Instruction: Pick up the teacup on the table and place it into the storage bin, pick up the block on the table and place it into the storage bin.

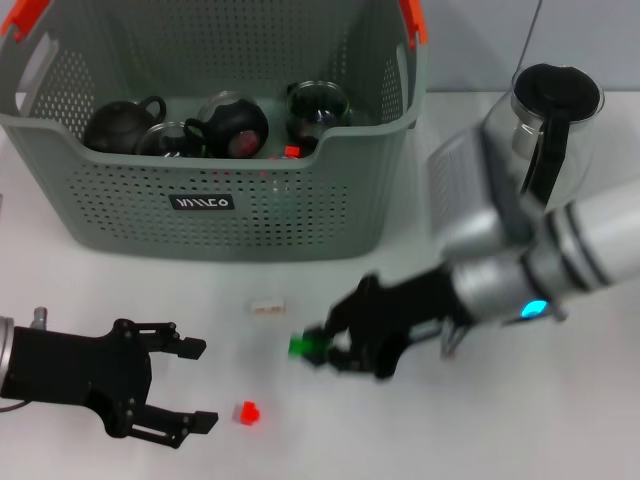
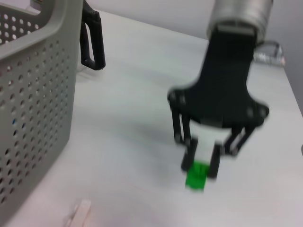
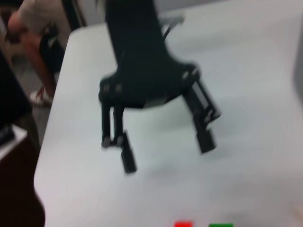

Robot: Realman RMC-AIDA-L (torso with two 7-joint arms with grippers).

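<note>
The grey-green storage bin point(image 1: 225, 215) stands at the back of the table. Inside it lie dark teapots point(image 1: 120, 125) and a glass cup point(image 1: 317, 108); no teacup shows on the table. My right gripper point(image 1: 318, 347) point(image 2: 202, 168) is shut on a green block point(image 1: 299, 346) point(image 2: 196, 176) low over the table, in front of the bin. A red block point(image 1: 247, 411) point(image 3: 183, 223) lies on the table just right of my left gripper point(image 1: 200, 384) point(image 3: 165, 152), which is open and holds nothing.
A small beige block point(image 1: 267, 307) point(image 2: 78, 215) lies in front of the bin. A glass carafe point(image 1: 555, 120) with a black handle stands at the back right, behind my right arm. The bin's wall point(image 2: 33, 109) fills one side of the left wrist view.
</note>
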